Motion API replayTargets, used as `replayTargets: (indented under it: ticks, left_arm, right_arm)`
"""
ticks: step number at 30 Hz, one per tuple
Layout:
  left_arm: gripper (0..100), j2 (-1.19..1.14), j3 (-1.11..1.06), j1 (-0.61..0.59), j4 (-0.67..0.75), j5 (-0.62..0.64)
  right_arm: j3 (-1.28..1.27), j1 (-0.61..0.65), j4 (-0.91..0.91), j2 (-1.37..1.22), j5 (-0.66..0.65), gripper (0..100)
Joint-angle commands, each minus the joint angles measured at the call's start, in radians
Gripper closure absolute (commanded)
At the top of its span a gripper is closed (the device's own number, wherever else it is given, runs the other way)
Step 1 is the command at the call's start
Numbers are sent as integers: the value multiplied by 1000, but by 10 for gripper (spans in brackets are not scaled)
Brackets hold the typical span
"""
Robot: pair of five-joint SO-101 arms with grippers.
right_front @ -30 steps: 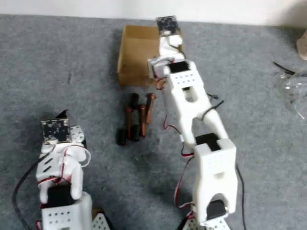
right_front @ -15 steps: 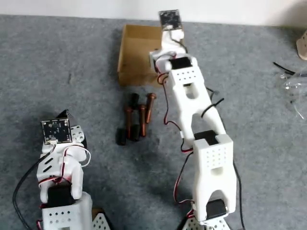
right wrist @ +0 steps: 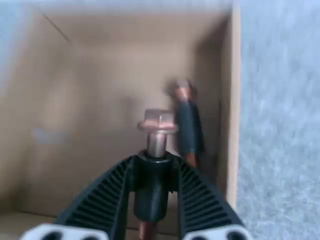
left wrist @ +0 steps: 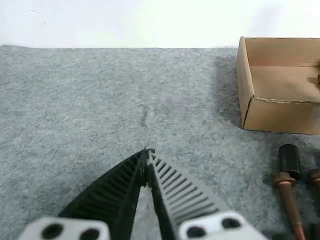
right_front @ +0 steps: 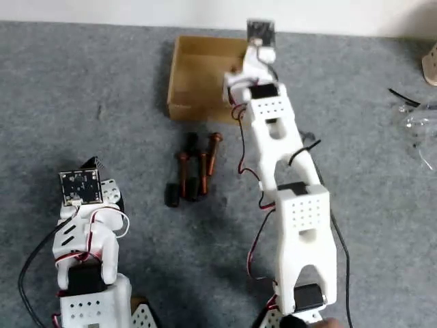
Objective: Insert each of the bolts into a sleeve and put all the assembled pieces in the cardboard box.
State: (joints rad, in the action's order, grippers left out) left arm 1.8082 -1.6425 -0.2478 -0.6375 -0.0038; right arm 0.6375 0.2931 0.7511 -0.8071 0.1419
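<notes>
A sleeve (right wrist: 151, 192), black, was clamped between the fingers (right wrist: 120, 185) of the right gripper (right wrist: 153, 161), which were parted only by the sleeve's own width. A bolt (right wrist: 158, 122) was seated through it, its hexagonal head standing clear beyond the fingertips and a copper end showing at the sleeve's other end. This held piece was kept over the inside of the cardboard box (right wrist: 85, 125); whether it touched the floor of the box could not be told. A second assembled piece (right wrist: 189, 127) was seen inside the box, close along one side wall and just beside the held one, though its outline was blurred.

In the high view the right gripper was hidden beneath the wrist of the right arm (right_front: 273, 130), which was stretched out over the box's near corner.

The fingers (left wrist: 172, 182) of the left gripper (left wrist: 147, 155) were pressed together at the tips with nothing between them, low over the grey felt (left wrist: 75, 100) and well apart from the box. Between the two arms, near the box's front wall, three loose bolts (right_front: 203, 169) were laid side by side, with dark sleeves (right_front: 192, 142) among them; how many sleeves lay there was hard to make out.
</notes>
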Motion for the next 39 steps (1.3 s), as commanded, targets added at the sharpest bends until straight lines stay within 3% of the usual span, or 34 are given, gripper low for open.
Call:
replayTargets:
  ticks: [1, 14, 22, 29, 39]
  left_arm:
    - [991, 4, 5, 19, 21, 5]
    - [990, 4, 5, 19, 21, 5]
    - [990, 4, 5, 19, 21, 5]
    - [990, 4, 4, 19, 23, 5]
    - [989, 4, 4, 19, 23, 5]
  right_arm:
    - [62, -7, 2, 8, -41, 990]
    - [62, -1, 4, 2, -43, 964]
    - [65, -4, 84, 5, -38, 628]
    - [159, -5, 197, 82, -37, 631]
    - [378, -2, 521, 257, -37, 631]
